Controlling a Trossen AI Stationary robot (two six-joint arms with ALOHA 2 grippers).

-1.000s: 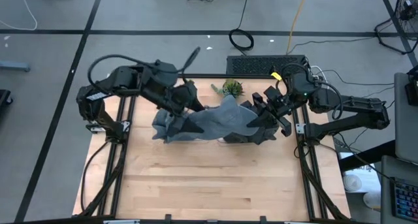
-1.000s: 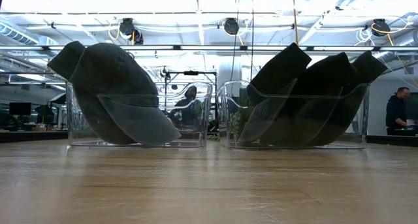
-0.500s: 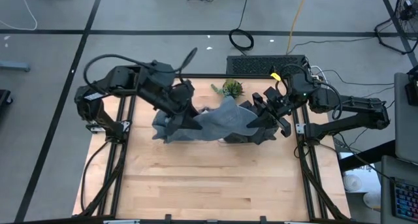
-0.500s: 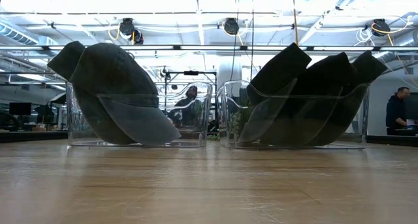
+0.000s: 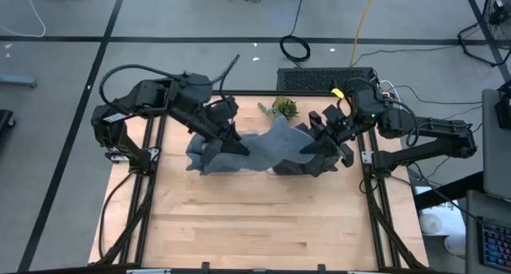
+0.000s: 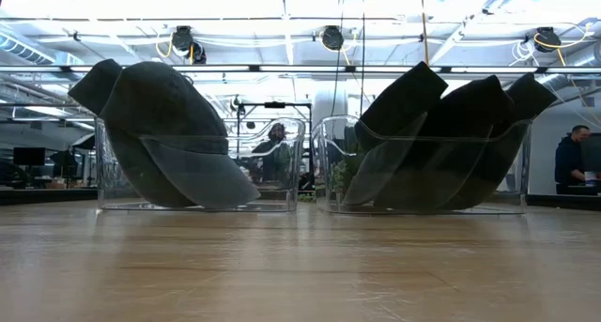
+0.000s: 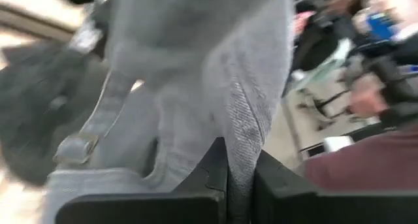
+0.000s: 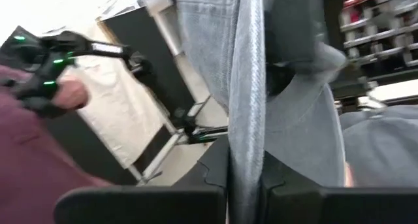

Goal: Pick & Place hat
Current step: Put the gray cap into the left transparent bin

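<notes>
A grey-blue fabric hat (image 5: 270,146) hangs stretched between the left pincer (image 5: 237,142) and the right pincer (image 5: 310,146), lifted clear of the desk (image 5: 255,218). Each pincer is clamped on an edge of its cloth, one at either end, so the hat spans the gap between them. An adjustable strap with a buckle (image 7: 77,145) shows on it just beside the left pincer.

Place: an open-plan robotics lab was indicated.
Behind the wooden table (image 6: 300,266): ceiling ducts (image 6: 188,42), desks and a standing person (image 6: 568,162) were seen.
Around the table: grey floor with trailing cables (image 5: 295,46) was shown.
</notes>
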